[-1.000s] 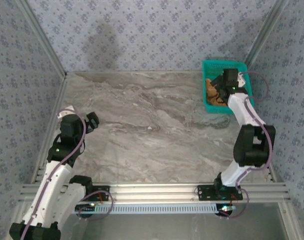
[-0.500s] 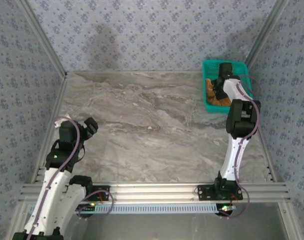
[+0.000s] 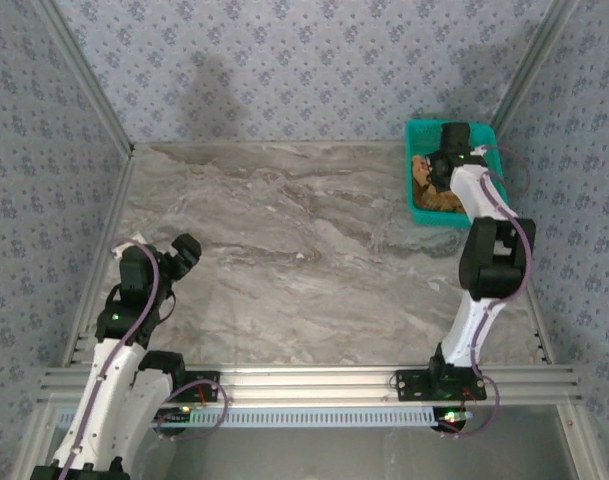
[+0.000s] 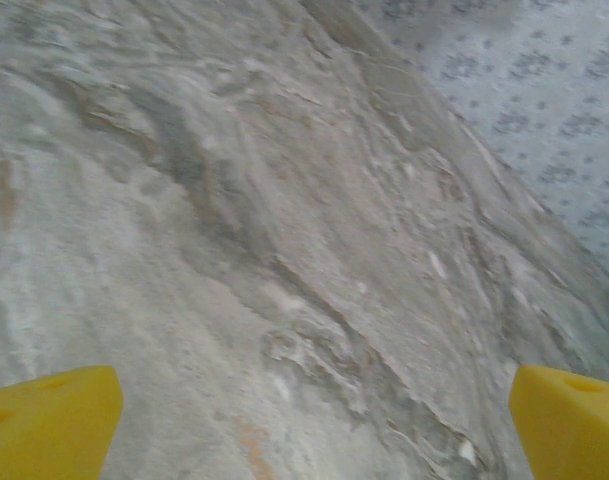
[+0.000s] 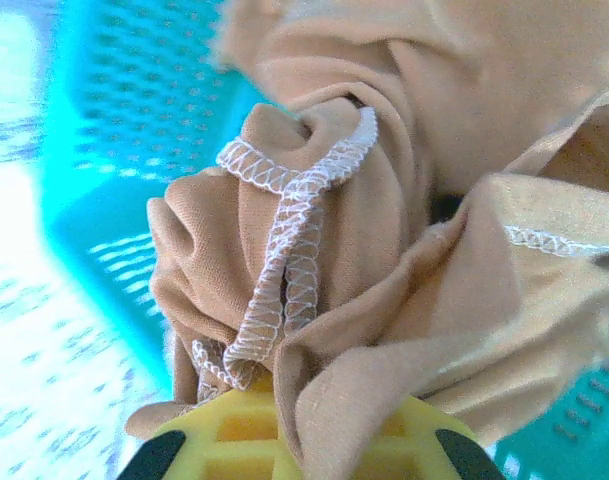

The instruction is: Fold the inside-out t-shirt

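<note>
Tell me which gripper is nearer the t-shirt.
Right. The right gripper is down in the teal basket, pinching the t-shirt; the left gripper hangs over the table's opposite side.

- Basket [image 3: 429, 125] sits upper right of the frame, at the table's [image 3: 304, 260] far right corner.
- T-shirt [image 3: 422, 172] lies bunched inside it, right gripper [image 3: 439, 178] on top.
- Left gripper [image 3: 187, 250] hangs lower left, over the table.

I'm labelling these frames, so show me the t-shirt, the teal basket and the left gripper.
t-shirt [image 5: 384, 250], right wrist view, on a crumpled fold.
teal basket [image 5: 114, 110], right wrist view, on its mesh wall.
left gripper [image 4: 309, 425], left wrist view, midway between its fingertips.
</note>
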`<state>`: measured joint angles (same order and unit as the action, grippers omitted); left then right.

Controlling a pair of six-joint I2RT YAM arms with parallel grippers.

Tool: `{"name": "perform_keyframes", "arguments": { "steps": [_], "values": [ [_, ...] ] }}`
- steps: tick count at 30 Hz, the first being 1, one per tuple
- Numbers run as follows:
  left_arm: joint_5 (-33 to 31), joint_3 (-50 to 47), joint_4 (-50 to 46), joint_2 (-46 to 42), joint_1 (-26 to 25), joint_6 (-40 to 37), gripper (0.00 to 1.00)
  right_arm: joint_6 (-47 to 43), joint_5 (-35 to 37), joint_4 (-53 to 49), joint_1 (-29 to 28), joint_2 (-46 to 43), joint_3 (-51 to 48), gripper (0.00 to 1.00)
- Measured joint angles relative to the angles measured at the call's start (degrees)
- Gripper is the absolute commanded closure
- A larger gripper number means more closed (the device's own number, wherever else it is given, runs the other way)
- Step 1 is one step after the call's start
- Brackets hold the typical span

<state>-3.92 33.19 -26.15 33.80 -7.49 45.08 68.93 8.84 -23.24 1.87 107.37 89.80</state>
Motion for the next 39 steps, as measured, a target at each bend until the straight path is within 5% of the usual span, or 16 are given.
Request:
{"name": "perform_keyframes", "arguments": {
  "steps": [8, 15, 19, 28, 30, 33, 35, 39],
  "values": [
    [10.3, 4.2, -2.7, 6.8, 0.0, -2.3, 0.11, -7.5, 8.8, 4.5, -9.8, -18.9, -4.2, 1.00],
    [13.1, 5.2, -5.5, 3.3, 0.0, -4.1, 0.13, -19.5, 17.6, 5.6, -20.5, -29.8, -2.1, 1.00],
    [13.4, 4.5, -5.7, 0.8, 0.0, -4.2, 0.25, -25.5, 19.0, 5.6, -26.6, -31.8, 5.1, 1.00],
    [11.9, 3.7, -7.0, -0.6, 0.0, -3.6, 0.21, -28.7, 17.9, 5.9, -37.0, -27.2, 7.5, 1.00],
    [12.7, 3.7, -7.1, -0.3, 0.0, -4.0, 0.21, -27.8, 16.8, 5.7, -38.2, -23.5, 5.4, 0.92],
    [14.5, 3.7, -7.1, 0.6, 0.0, -4.1, 0.20, -26.4, 12.5, 3.6, -39.1, -14.9, 5.0, 0.53],
    [15.8, 3.7, -6.9, 1.1, 0.0, -4.1, 0.21, -26.5, 8.6, 0.5, -39.3, -8.4, 7.5, 0.36],
    [18.5, 1.4, -3.8, 1.9, -1.1, -3.8, 0.21, -29.0, 3.4, -9.7, -39.5, 1.8, 16.2, 0.24]
  ]
}}
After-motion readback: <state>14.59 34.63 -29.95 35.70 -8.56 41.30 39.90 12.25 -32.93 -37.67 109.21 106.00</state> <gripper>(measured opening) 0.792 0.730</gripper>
